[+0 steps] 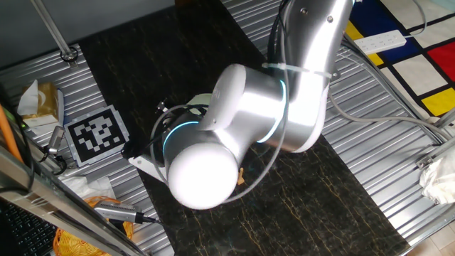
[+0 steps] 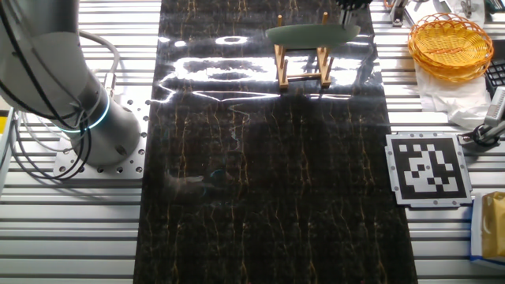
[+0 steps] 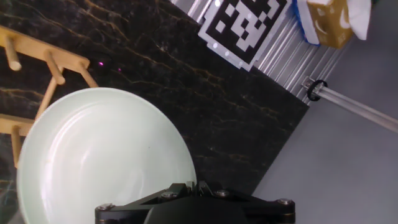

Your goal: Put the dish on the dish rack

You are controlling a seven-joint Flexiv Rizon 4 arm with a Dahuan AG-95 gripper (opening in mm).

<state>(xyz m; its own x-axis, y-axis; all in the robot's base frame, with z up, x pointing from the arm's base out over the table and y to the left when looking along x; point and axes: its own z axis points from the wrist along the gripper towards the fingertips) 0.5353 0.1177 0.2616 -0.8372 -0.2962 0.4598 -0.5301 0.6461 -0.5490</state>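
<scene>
Black marbled tabletop (image 1: pixel 355 192): silver arm (image 1: pixel 242 121) hides the work. Other fixed view: round pale mint-green plate (image 2: pixel 312 34) held tilted over light-brown wooden pegged rack (image 2: pixel 301 65), apparently for lowering. Hand view: gripper (image 3: pixel 193 190) clamps the plate's rim.

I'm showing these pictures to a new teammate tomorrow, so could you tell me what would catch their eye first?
In the hand view, the pale mint-green dish fills the lower left, held over the wooden dish rack, whose pegs show at the upper left. In the other fixed view it is held tilted above the rack at the far end of the black marbled mat. In one fixed view, the silver arm blocks the centre.
</scene>
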